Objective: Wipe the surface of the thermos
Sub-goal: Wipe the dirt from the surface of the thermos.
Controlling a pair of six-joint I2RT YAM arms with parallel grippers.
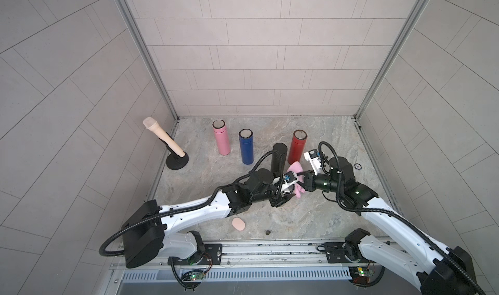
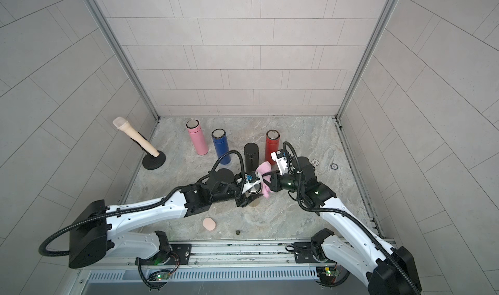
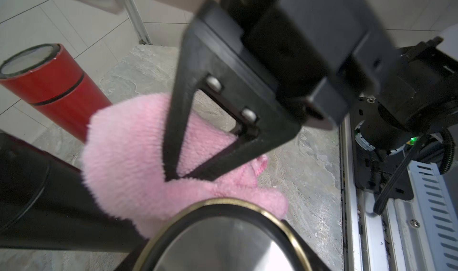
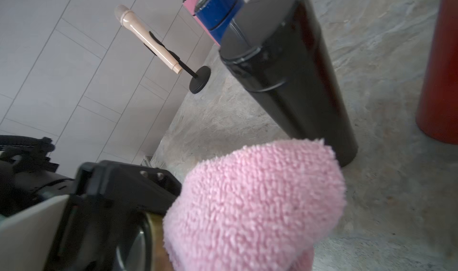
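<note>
Bench (image 1: 324,218): black thermos (image 1: 279,156) upright. Gold-rimmed thermos (image 3: 223,240) just near-side of it, left gripper (image 1: 283,198) clamped round, likely steadying. Pink cloth (image 1: 295,171) beside black thermos base, pinched in closed right gripper (image 3: 173,175), pressed against rim for wiping.

1. Five thermoses. Four stand upright: a pink thermos (image 1: 221,141), a blue thermos (image 1: 246,149), a black thermos (image 1: 278,156) and a red thermos (image 1: 297,149). The fifth is a gold-rimmed thermos (image 3: 223,240) with a steel end, seen close in the left wrist view.
2. One pink cloth (image 1: 293,169).
3. One cream microphone (image 1: 162,138), on one black stand (image 1: 176,163).
4. One small pink oval pad (image 1: 238,224).
5. One tiny dark round object (image 1: 268,232), too small to identify.
6. Two small round discs in a top view: one disc (image 2: 314,162) and another disc (image 2: 334,166).
7. Two robot arms: the left arm (image 1: 194,212) and the right arm (image 1: 391,220).
</note>
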